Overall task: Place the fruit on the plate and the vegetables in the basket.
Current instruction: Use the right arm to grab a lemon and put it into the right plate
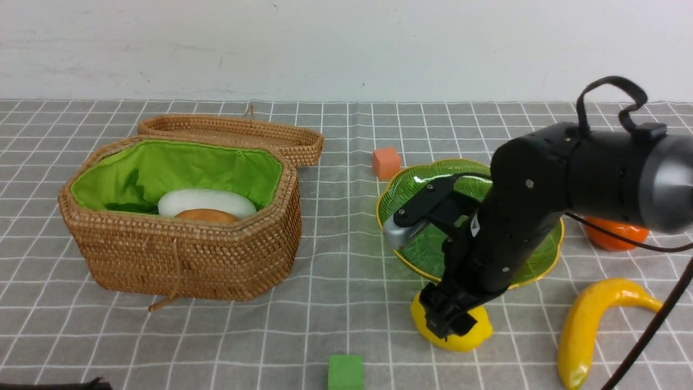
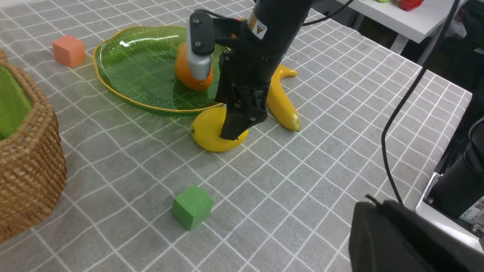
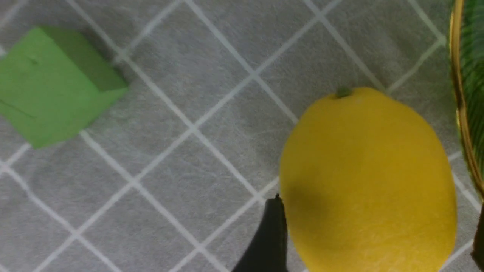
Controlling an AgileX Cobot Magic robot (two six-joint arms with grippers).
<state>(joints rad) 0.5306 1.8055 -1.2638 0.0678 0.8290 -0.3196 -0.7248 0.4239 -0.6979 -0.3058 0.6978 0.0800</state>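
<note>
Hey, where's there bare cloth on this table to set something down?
Widest bare cloth: the strip between the basket and the plate, running forward to the green cube. Also open in front of the basket. Crowded: the plate's front and right, where the right gripper straddles the lemon, with the banana and persimmon close by.

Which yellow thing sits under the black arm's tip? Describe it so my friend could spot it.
Start at the green glass plate on the right. Just off its near rim, on the cloth, sits the lemon. It is short and egg-shaped, unlike the long curved banana beside it.
</note>
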